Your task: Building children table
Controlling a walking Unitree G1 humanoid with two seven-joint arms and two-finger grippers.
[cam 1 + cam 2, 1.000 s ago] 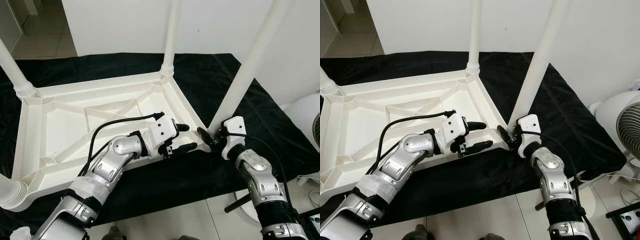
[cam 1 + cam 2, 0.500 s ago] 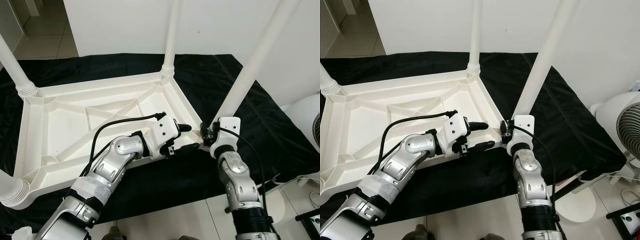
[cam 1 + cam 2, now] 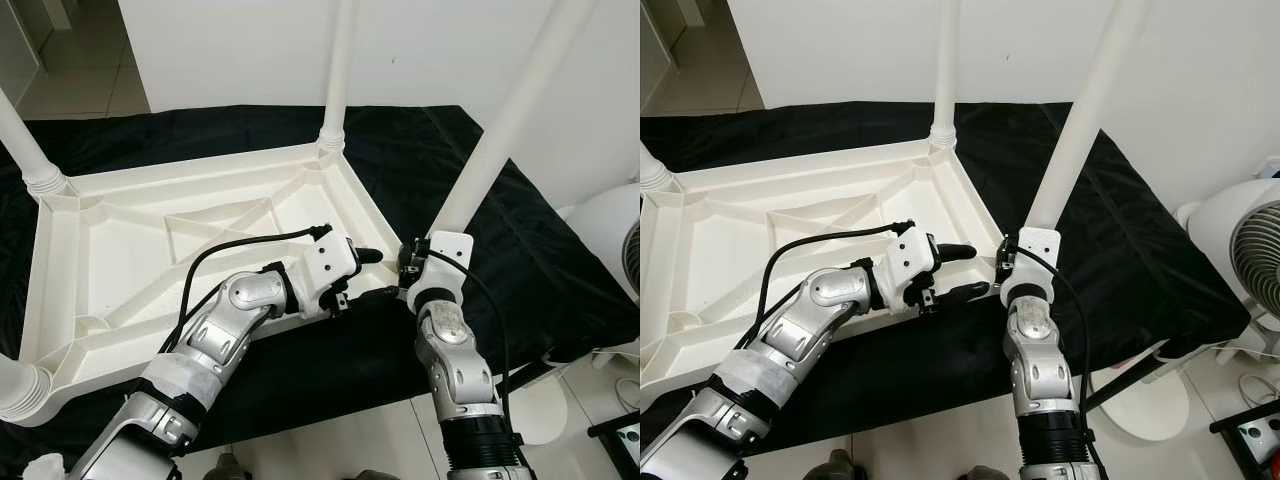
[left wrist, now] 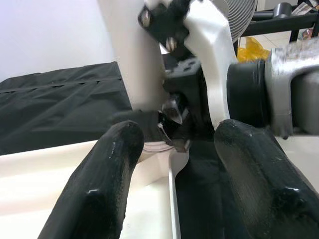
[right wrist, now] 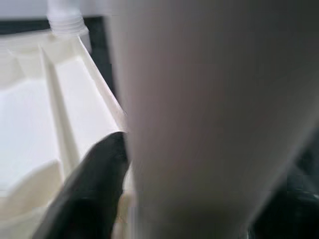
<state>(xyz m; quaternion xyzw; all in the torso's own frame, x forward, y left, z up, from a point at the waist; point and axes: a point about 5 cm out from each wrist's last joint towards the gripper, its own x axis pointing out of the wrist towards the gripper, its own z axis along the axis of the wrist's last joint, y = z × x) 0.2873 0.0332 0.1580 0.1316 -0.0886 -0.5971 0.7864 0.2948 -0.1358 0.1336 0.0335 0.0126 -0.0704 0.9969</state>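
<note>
Ribbed white plastic tabletop (image 3: 150, 250) lies upside down on black cloth (image 3: 520, 250). Right gripper (image 3: 1006, 268) clasps the smooth round near-corner leg (image 3: 500, 140) at its base. Left gripper (image 3: 368, 274) hovers spread by the rim.

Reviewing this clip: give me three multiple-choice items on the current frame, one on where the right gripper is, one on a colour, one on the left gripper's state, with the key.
1. Where is the right gripper?
A. At the base of the near right table leg
B. On the fan
C. Inside the middle of the tabletop

2. What colour is the cloth under the upturned tabletop?
A. White
B. Black
C. Red

3. How do the fingers of the left gripper stand?
A. Shut on a leg
B. Shut on the cable
C. Open, holding nothing

Key: 1 A, the right wrist view shows that leg close between its fingers at the table's corner. 2 B, dark fabric lies all around the white plastic. 3 C, the left wrist view shows a wide gap between the two fingers, over the tabletop's near edge.
</note>
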